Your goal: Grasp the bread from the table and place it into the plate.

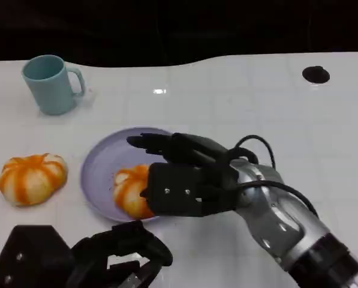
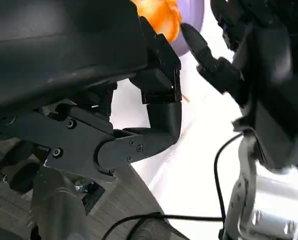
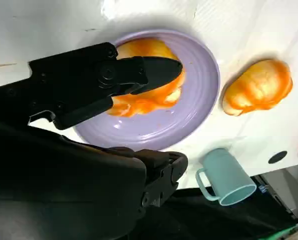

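An orange-and-white bread roll (image 1: 129, 191) lies on the lilac plate (image 1: 98, 168), partly hidden under my right hand (image 1: 187, 174). That hand hovers over the plate with its fingers stretched out toward the far rim. In the right wrist view one finger (image 3: 139, 72) reaches across the bread (image 3: 144, 102) without closing on it, and the plate (image 3: 193, 115) shows around it. A second roll (image 1: 33, 177) sits on the table left of the plate. My left hand (image 1: 116, 255) hovers near the front edge, fingers curled in on nothing.
A light blue mug (image 1: 51, 83) stands at the back left, behind the plate. A small black disc (image 1: 315, 74) lies at the far right. The table's far edge runs along the dark background.
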